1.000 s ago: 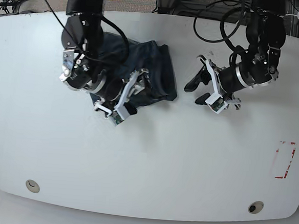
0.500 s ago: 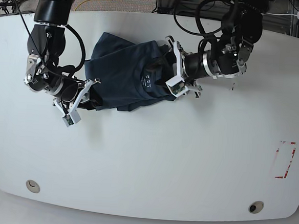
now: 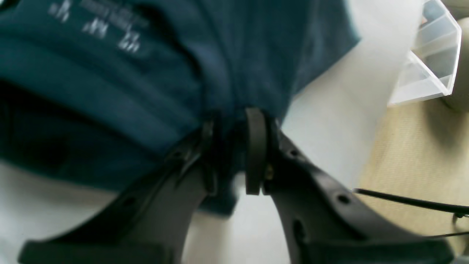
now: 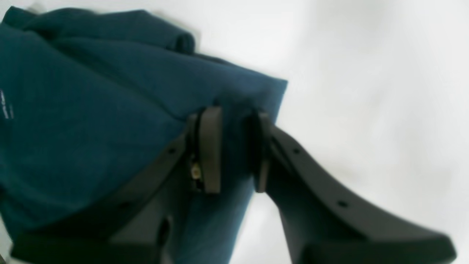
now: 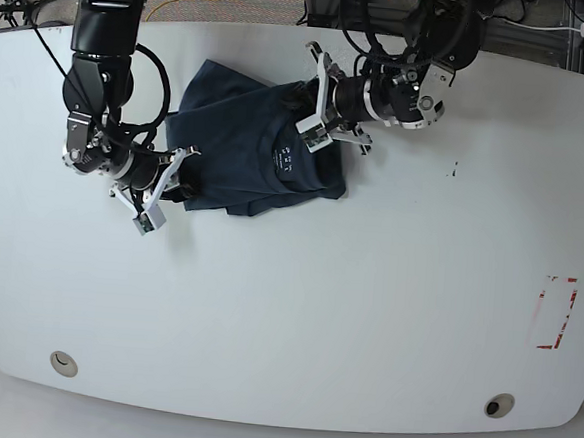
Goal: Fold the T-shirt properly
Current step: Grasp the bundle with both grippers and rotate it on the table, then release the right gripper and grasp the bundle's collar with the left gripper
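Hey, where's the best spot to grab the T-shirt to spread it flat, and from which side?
Probably its outer edges. The T-shirt lies bunched on the table, so pulling opposite sides should flatten it. The left claw is shut on cloth at the edge near the printed label; the right claw pinches the far edge. Come in low from outside.

T-shirt (image 5: 247, 151) bunched on the table (image 5: 296, 310) in the upper middle of the base view. At its lower left edge, right gripper (image 5: 170, 182), touching the cloth. At its upper right edge, left gripper (image 5: 314, 115), also on the cloth.
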Controlling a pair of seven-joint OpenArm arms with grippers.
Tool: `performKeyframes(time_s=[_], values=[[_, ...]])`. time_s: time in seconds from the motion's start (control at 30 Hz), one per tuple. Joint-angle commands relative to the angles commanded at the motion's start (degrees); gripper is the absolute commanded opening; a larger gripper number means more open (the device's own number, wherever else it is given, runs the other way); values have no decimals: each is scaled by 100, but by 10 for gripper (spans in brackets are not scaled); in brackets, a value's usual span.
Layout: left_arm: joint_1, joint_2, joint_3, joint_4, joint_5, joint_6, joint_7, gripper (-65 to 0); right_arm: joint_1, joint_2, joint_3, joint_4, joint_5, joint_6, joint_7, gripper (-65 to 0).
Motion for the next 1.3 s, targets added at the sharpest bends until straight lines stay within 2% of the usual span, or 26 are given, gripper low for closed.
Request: performKeyframes(time_s=[0.1,0.27,0.43,0.53,0.8,1.07,1.23,1.3], values=[[-123,-229,-123,-53,-9,-127,0,-561,-281,9,149,193,-26,0,0,-526],[-659,-571,-114,-62,26,-127,9,-561,-905,-70,149,721,0,0,0,-528],[-1099,-730,-105,-440,35,-127,9,-561,-1521,-422,149,1336,-35,0,0,-528],[-1486,-826,-132,-923,35,-127,9,-561,-1969,-826,149,1776,-35,0,-97,-528],[-2163,-976,-141,-1547,35,-127,-18,-561,-2409,-1415,62,2277,-35,0,-290,-528],[-2637,-949,-141,-1626,0,-127,0,-561,-2224,-1284,-844,2321,-44,0,-343,-528],[-2690,-941,-149,-730,0,-127,18,-561,-2022,-1029,-862,2462,0,0,-352,-528],[-2646,-941,-237,-220,0,-127,220,-561,-1969,-914,-853,2585,9,0,-360,-528]])
